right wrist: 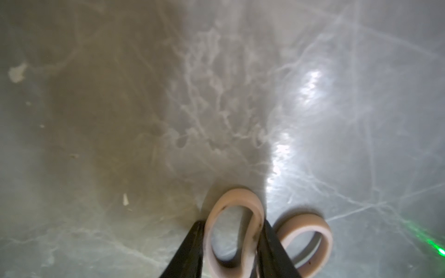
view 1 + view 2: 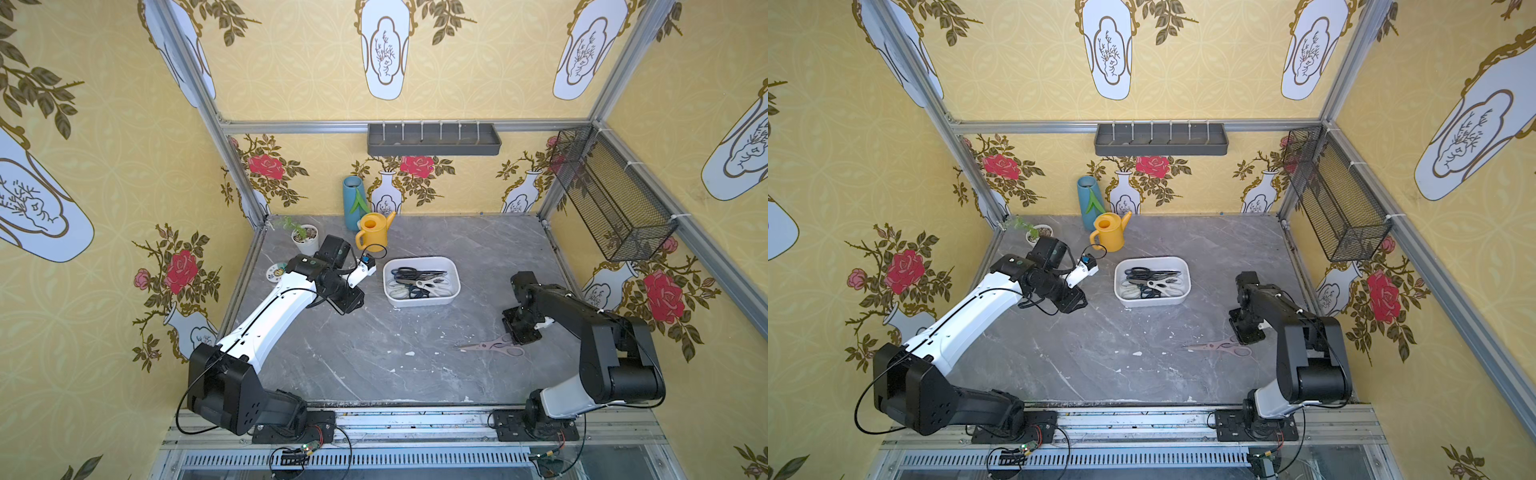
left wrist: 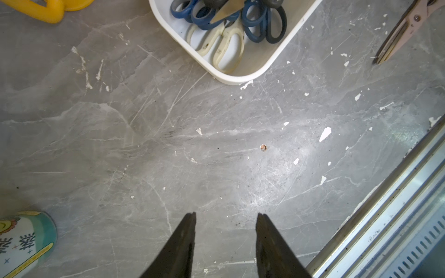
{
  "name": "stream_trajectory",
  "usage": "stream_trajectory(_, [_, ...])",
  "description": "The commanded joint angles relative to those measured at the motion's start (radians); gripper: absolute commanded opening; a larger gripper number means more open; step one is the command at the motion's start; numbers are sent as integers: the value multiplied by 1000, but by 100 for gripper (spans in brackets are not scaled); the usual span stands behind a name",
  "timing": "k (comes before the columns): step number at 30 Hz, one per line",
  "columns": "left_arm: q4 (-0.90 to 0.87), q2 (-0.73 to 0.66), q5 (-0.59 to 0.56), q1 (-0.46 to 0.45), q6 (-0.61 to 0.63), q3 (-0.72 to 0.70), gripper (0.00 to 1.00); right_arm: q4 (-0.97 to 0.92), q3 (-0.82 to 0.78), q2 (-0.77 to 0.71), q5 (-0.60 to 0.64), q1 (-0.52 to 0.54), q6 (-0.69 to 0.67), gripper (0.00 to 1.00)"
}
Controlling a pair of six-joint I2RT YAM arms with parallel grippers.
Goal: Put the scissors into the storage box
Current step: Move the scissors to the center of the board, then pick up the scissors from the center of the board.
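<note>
A pinkish-beige pair of scissors [image 2: 494, 345] [image 2: 1223, 345] lies flat on the grey table, blades pointing left, in front of the right arm. My right gripper [image 2: 519, 332] [image 1: 233, 222] is down at its handles. In the right wrist view both black fingers press the sides of one handle ring [image 1: 240, 195]. The white storage box [image 2: 422, 302] [image 2: 1154, 302] [image 3: 240, 78] stands mid-table and holds several scissors [image 2: 419, 280] with black, blue and cream handles. My left gripper [image 2: 350, 299] [image 3: 225, 214] hovers left of the box, open and empty.
A yellow watering can [image 2: 374, 232], a blue vase [image 2: 354, 201] and a small potted plant [image 2: 305, 237] stand at the back left, with a round coaster [image 2: 276, 272] near the left arm. A grey tray [image 2: 432, 139] and a black mesh basket [image 2: 611, 195] hang on the walls.
</note>
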Motion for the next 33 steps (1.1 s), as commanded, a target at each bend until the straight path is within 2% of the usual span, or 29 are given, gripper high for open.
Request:
stream_trajectory(1, [19,-15,13,15,-8,-7,47,98,6,43,-31,5,13,34])
stream_trajectory(4, [16,-27,15,29,-10,-8,47,47,49,66,-33,4,-26,35])
stream_trajectory(7, [12,-36,22,46,-16,-13,47,-36,109,45,-41,7,-77,57])
stream_trajectory(9, [14,-41,25,57,-16,-20,47,-110,154,10,-35,4,-120,64])
stream_trajectory(12, [14,-45,30,65,-20,-27,46,-224,205,-35,0,2,-166,65])
stream_trajectory(16, [17,-42,33,68,-23,-25,47,-252,180,-112,-23,0,-146,58])
stream_trajectory(19, [19,-36,35,69,-23,-23,47,-189,119,-140,-69,-1,-87,48])
stream_trajectory(22, [22,-32,36,68,-24,-19,47,-137,122,-94,-77,0,-73,41])
stream_trajectory(26, [21,-29,41,68,-27,-14,47,-137,199,10,-55,16,-113,37])
stream_trajectory(33, [16,-45,33,68,-18,-28,47,-123,226,98,-36,21,-117,32])
